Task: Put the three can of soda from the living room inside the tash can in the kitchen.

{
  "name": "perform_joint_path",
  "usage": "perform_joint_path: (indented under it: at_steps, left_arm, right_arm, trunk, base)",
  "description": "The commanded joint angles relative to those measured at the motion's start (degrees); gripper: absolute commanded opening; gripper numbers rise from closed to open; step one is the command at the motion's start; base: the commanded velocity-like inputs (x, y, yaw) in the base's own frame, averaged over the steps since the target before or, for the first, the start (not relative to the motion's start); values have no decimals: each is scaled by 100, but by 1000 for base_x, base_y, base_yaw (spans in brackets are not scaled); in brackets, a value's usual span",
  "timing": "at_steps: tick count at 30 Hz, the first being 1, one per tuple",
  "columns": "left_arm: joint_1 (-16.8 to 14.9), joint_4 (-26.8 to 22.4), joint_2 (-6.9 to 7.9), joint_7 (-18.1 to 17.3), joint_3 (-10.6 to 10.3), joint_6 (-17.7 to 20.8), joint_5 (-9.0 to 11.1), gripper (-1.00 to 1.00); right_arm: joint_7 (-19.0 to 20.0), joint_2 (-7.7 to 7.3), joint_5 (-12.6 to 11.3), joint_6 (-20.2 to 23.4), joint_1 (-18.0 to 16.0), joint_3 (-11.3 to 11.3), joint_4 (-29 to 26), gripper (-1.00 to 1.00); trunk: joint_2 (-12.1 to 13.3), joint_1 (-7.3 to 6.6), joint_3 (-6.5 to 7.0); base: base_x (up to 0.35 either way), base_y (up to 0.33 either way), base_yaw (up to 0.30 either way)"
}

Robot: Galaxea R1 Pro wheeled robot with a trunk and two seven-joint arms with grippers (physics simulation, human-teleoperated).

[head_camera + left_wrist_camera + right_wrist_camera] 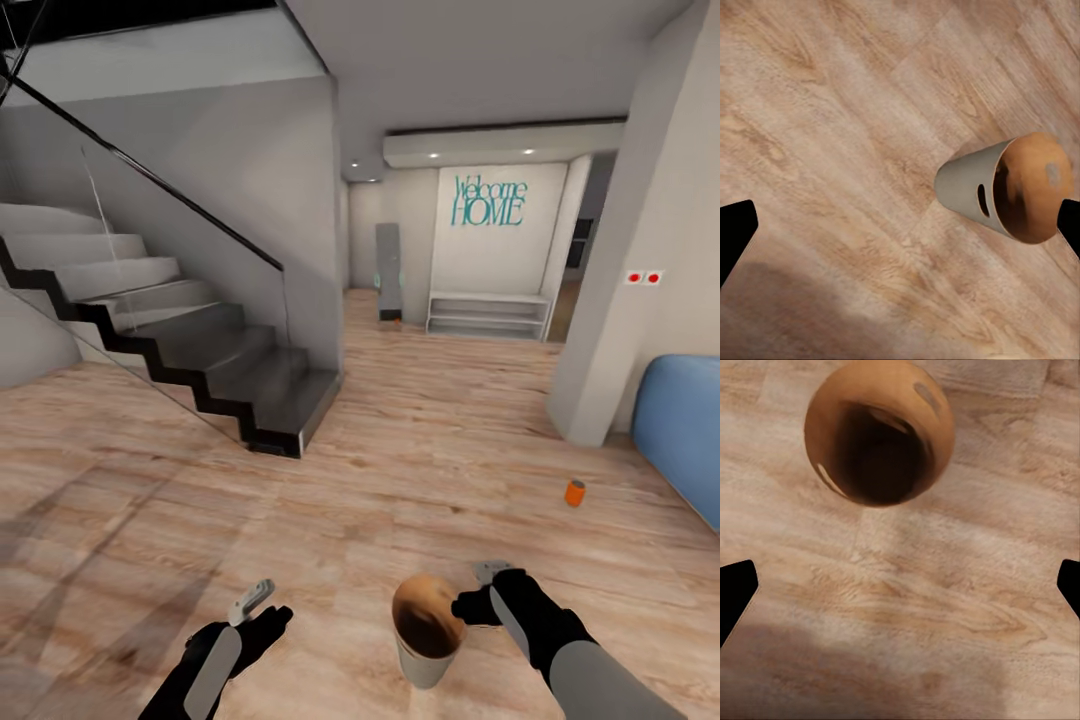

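The tash can (425, 668), pale grey outside and brown inside, stands upright on the plank floor between my two arms. My right gripper (478, 598) is open just beside its rim, not holding it. From the right wrist view the tash can (816, 450) lies ahead of the open right gripper (900, 592), its inside dark. My left gripper (256, 612) is open over bare floor; in its wrist view the tash can (971, 187) shows its oval slot, off to one side of the left gripper (900, 236). One orange can of soda (574, 493) stands on the floor to the right, ahead.
A dark staircase (200, 360) with a glass rail rises at the left. A light-blue sofa (685, 430) edges in at the right beside a white pillar (620, 300). Beyond, a hallway leads to a white shelf (487, 315) under a "Welcome HOME" sign.
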Motion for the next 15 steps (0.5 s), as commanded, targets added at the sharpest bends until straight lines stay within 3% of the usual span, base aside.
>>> perform_joint_path:
  at_steps: [1, 3, 5, 9, 15]
  left_arm:
    - [3, 1, -3, 0, -15, 0, 0, 100]
    - [3, 2, -5, 4, -70, 0, 0, 100]
    - [0, 9, -5, 4, -315, -5, 0, 100]
    - [0, 11, -8, 2, -407, -8, 0, 100]
    - [0, 12, -17, 3, -437, -9, 0, 100]
  right_arm:
    - [1, -1, -4, -8, -15, -34, 57, 100]
    - [3, -2, -6, -21, -23, -79, 93, 100]
    - [3, -10, -8, -132, -32, -247, 140, 100]
    - [2, -27, -3, -168, -30, -405, 155, 100]
    - [10, -43, -1, -144, -29, -450, 161, 100]
  trunk:
    - [0, 0, 0]
    - [0, 0, 0]
    - [0, 0, 0]
    - [0, 0, 0]
    - [0, 0, 0]
  base:
    - [346, 0, 155]
    - [346, 0, 111]
    - [346, 0, 33]
    - [346, 0, 13]
    - [346, 0, 2]
